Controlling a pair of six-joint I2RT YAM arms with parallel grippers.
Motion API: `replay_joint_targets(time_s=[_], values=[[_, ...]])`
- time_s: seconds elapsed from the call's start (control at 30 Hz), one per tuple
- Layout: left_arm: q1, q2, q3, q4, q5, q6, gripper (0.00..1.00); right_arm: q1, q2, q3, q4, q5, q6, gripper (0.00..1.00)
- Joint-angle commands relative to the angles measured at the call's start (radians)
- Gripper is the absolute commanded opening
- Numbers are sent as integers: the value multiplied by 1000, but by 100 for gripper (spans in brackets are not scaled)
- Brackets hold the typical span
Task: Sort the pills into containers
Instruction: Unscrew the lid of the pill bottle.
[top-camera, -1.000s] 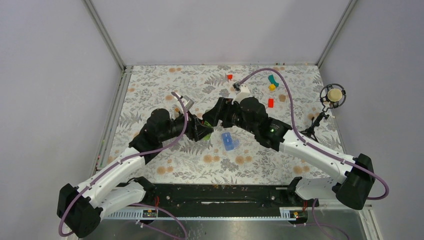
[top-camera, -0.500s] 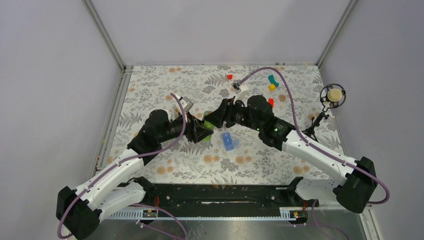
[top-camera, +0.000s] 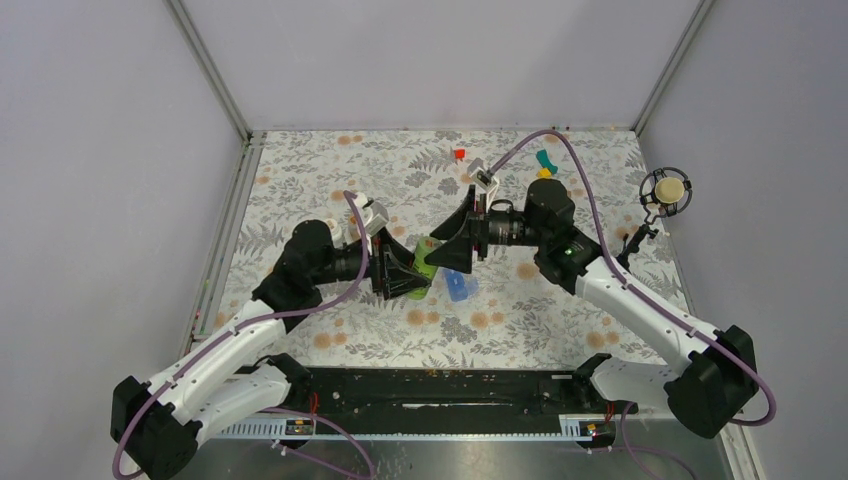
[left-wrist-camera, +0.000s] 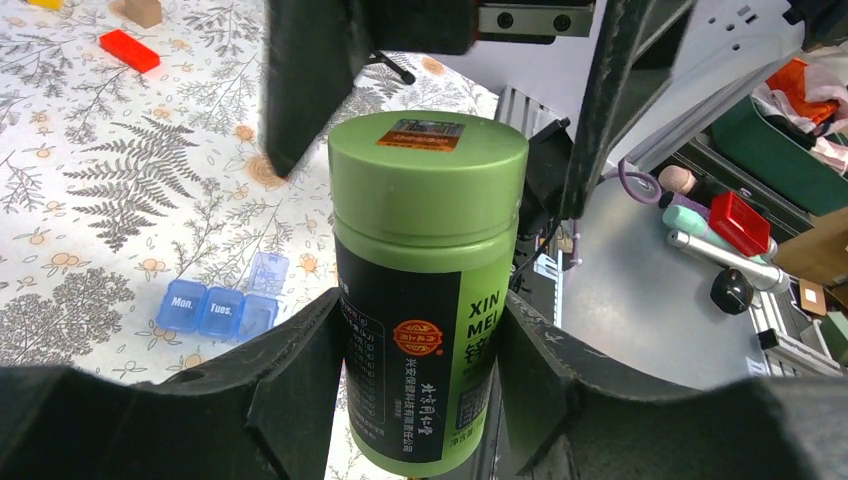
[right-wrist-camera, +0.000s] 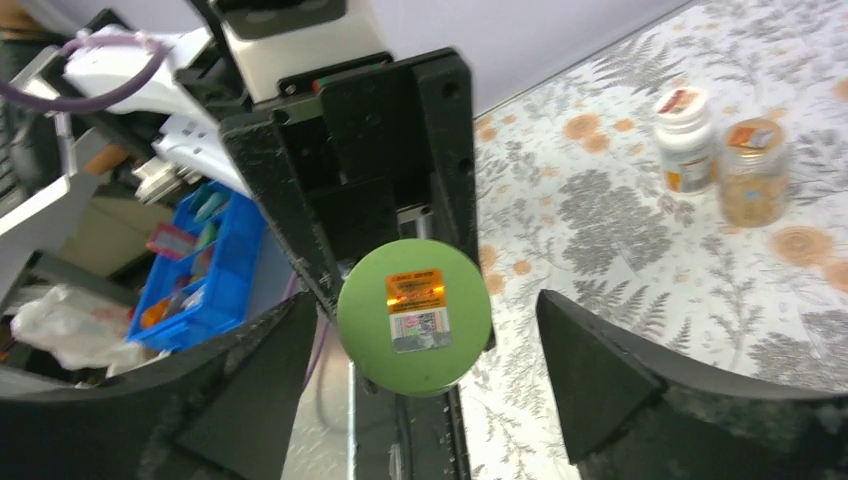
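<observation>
A green bottle (left-wrist-camera: 425, 290) with a black label and a green lid (right-wrist-camera: 414, 315) is clamped by its body in my left gripper (left-wrist-camera: 422, 335), held off the table. My right gripper (right-wrist-camera: 422, 305) faces the lid head-on, open, with a gap between the lid and each finger. In the top view the bottle (top-camera: 427, 262) bridges the left gripper (top-camera: 405, 270) and the right gripper (top-camera: 447, 248). The containers, a blue pill box (top-camera: 460, 287), lie on the table just below them; its lids read "Mon." and "Tues." (left-wrist-camera: 220, 305). No pills are in view.
A white bottle (right-wrist-camera: 685, 140) and a clear jar (right-wrist-camera: 752, 170) stand together on the floral table. Small red (top-camera: 459, 154), teal (top-camera: 545, 158) and yellow (top-camera: 544, 174) blocks lie at the back. A round object on a stand (top-camera: 666, 190) sits at the right edge.
The left gripper has carried the green bottle slightly toward the front, its lid still toward the right gripper. The right arm has turned its gripper and now faces the lid.
</observation>
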Motion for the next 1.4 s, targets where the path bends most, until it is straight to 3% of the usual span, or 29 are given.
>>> replay_joint_targets(time_s=[0.0,0.23,0.47,0.7,0.8,0.83,0.87,0.97,1.2,1.3,1.33,1.37], values=[[11,-20,31,61,-52,10,0,0,-16,65,-91,217,-9,97],[10,-26,27,43,-147,39,0,109,-43,68,-228,642,187,100],[10,3,47,-3,-208,55,0,194,-25,121,-291,785,213,97],[11,18,41,-2,-187,50,0,192,-45,82,-194,749,195,55],[10,24,36,11,-166,44,0,184,-49,93,-175,572,93,39],[10,28,37,7,-158,44,0,183,-53,94,-179,522,47,22],[10,30,38,7,-146,46,0,182,-58,93,-190,474,3,13],[10,37,38,21,-101,47,0,162,-80,87,-263,375,-134,1],[10,55,66,27,57,44,0,-37,-82,75,-409,-37,-314,9],[10,57,77,30,113,44,0,-83,-59,106,-479,-132,-371,14],[10,57,80,30,122,45,0,-89,-50,121,-504,-150,-391,20],[10,56,81,29,124,46,0,-89,-44,135,-526,-154,-413,37]])
